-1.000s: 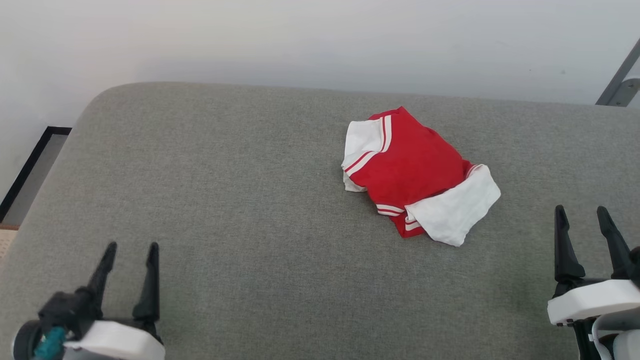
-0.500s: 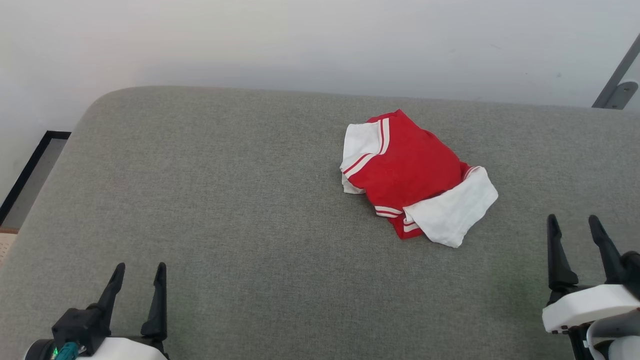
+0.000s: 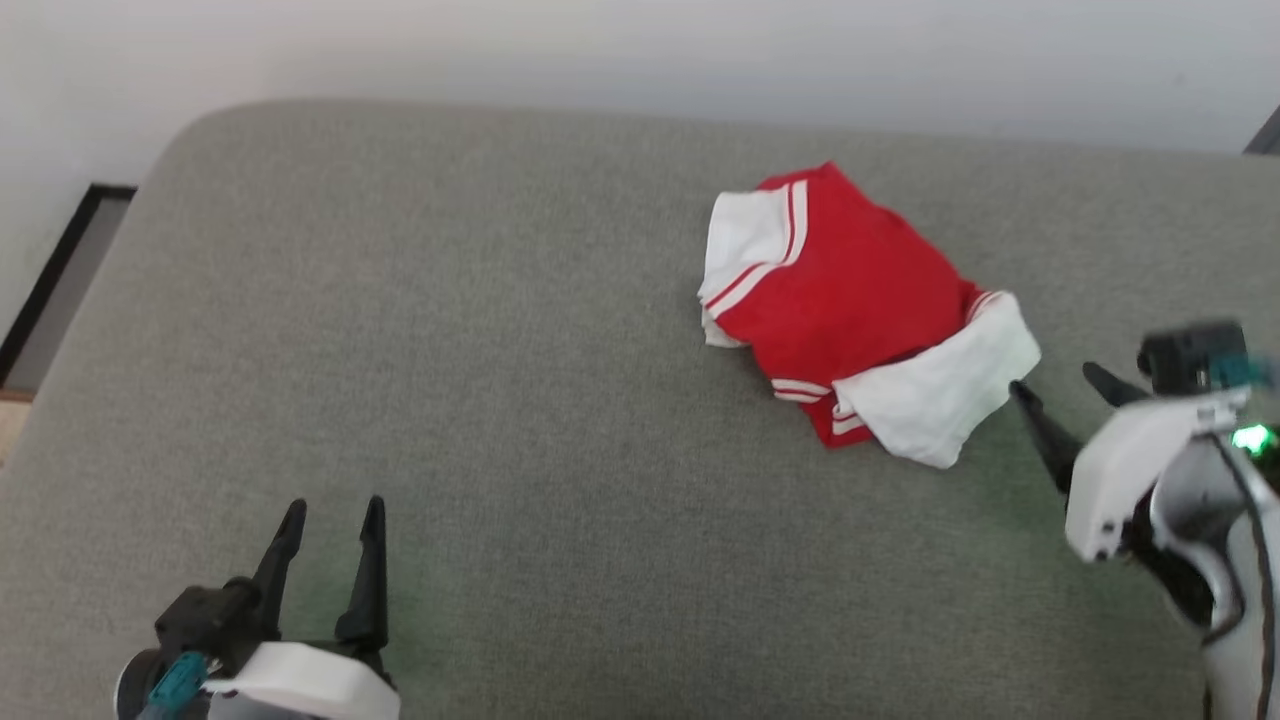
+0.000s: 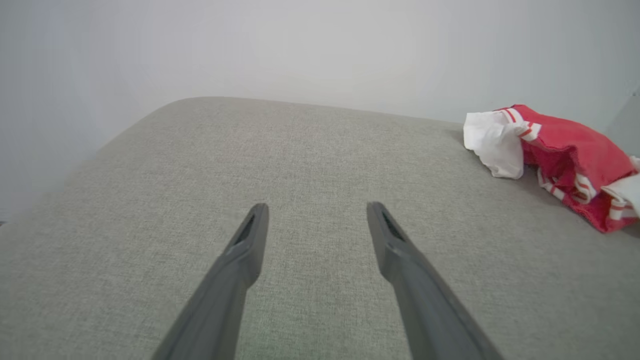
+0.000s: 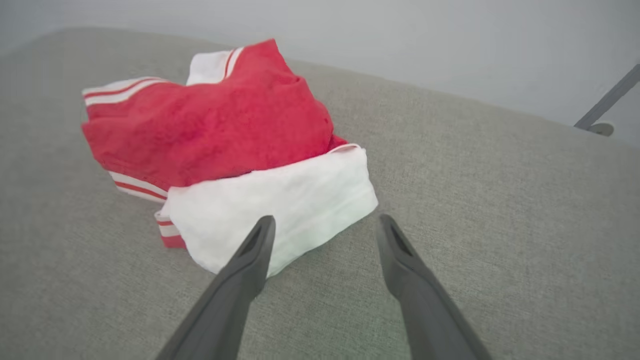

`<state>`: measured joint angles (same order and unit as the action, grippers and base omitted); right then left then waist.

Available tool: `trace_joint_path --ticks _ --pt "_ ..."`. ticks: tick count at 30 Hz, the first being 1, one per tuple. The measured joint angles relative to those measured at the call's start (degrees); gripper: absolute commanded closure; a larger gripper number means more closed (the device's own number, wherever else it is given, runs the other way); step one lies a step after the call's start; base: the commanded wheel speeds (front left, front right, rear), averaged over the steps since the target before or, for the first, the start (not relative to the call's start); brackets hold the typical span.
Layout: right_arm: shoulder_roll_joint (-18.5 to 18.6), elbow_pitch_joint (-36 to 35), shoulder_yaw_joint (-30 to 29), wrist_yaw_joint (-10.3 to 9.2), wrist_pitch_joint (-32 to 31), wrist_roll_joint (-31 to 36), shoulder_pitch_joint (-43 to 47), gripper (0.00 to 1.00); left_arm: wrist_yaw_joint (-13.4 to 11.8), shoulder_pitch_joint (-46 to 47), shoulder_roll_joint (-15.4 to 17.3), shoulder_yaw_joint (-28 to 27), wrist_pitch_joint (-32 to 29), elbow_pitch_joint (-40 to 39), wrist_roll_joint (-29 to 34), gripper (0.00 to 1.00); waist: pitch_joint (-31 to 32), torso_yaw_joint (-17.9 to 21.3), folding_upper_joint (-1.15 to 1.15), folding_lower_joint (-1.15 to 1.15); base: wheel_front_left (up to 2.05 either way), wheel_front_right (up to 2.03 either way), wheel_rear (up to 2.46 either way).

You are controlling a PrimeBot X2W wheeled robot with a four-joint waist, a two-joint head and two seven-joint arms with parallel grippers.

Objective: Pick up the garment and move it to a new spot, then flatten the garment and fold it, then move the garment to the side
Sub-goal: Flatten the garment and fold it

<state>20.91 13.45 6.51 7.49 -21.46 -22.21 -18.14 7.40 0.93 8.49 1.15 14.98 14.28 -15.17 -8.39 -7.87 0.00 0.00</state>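
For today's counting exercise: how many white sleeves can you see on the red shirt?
2. The far sleeve lies at the shirt's upper left in the head view; the near sleeve lies at its lower right, beside the right gripper. Folds may hide parts.

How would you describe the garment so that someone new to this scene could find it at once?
Start at the wide grey padded surface below the pale wall. On its right half, just beyond the open right hand, lies the garment, crumpled. It is the one bright red thing, with white sleeves and striped trim.
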Motion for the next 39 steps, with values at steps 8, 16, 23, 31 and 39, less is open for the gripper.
trace_joint_path --ticks 8,16,23,31,39 --pt "3.81 3.55 3.93 0.0 -23.65 -4.11 -11.18 0.0 0.01 4.15 -2.03 1.57 0.0 0.82 -1.01 0.0 -6.66 -1.98 0.0 0.0 0.0 0.0 0.0" --pt "4.98 4.01 3.21 0.01 -32.21 -3.89 -13.4 0.0 0.0 6.59 -3.47 2.53 0.0 1.29 -1.43 0.0 -10.36 -4.43 0.0 0.0 0.0 0.0 0.0" --pt "4.56 4.2 2.46 0.01 -33.57 -3.41 -14.18 0.57 0.0 8.17 -4.19 3.11 0.0 1.72 -1.88 0.0 -12.05 -5.23 0.0 0.0 0.0 0.0 0.0" --pt "4.13 3.39 2.22 0.02 -32.14 -3.41 -14.18 1.0 0.01 8.57 -4.27 2.89 0.0 2.1 -2.26 0.0 -12.43 -4.84 0.0 0.0 0.0 0.0 0.0" --pt "6.03 -0.49 -5.98 0.04 -28.02 -3.58 -11.1 1.0 0.01 8.57 -3.69 2.36 0.0 1.56 -2.27 0.0 -11.5 -2.59 0.0 0.0 0.0 0.0 0.0"
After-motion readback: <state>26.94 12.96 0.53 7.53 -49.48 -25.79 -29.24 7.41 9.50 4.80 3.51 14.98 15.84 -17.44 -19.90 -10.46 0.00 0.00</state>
